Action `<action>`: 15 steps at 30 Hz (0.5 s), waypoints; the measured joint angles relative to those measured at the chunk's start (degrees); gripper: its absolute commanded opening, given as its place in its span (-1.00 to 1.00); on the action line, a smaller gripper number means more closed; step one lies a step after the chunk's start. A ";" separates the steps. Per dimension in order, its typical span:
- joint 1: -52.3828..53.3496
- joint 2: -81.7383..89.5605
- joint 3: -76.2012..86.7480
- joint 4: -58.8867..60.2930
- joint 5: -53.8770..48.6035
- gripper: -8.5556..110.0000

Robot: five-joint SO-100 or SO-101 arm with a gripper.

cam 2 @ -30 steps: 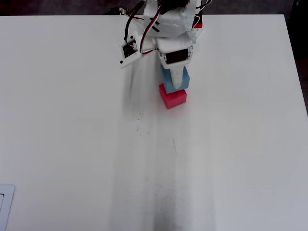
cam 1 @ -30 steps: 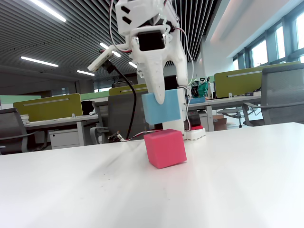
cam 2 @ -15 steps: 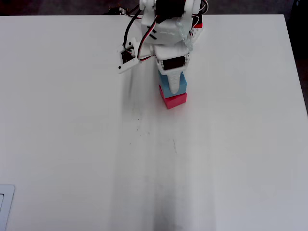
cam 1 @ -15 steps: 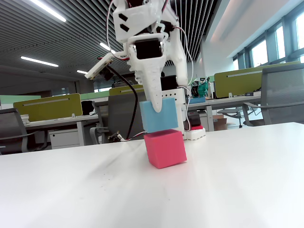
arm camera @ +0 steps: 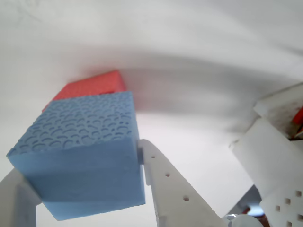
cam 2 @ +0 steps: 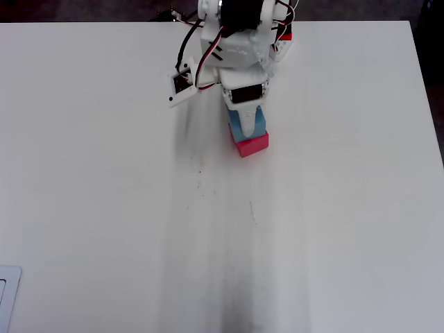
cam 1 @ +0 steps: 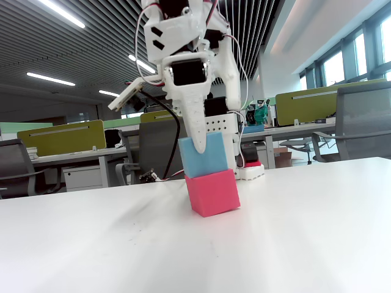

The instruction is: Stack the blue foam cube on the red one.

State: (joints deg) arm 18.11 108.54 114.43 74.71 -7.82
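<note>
You had the gripper (cam 1: 200,146) clamped on the blue cube (cam 1: 204,155), which sat on the red cube (cam 1: 212,191) but shifted toward its rear edge on the table (cam 1: 293,232). Opening carelessly risked a finger dragging the foam, tipping it off the back or nudging both.

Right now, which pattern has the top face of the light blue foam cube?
Small embossed arc shapes, like scales, on the light blue foam cube, clearest in the wrist view.
</note>
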 measured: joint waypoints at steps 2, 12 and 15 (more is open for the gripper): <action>0.00 0.18 0.00 -0.09 0.00 -0.47; 0.18 0.26 0.18 -0.18 0.00 -0.33; 0.18 1.85 0.18 0.26 0.00 -0.30</action>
State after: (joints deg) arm 18.28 110.39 114.61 74.97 -7.82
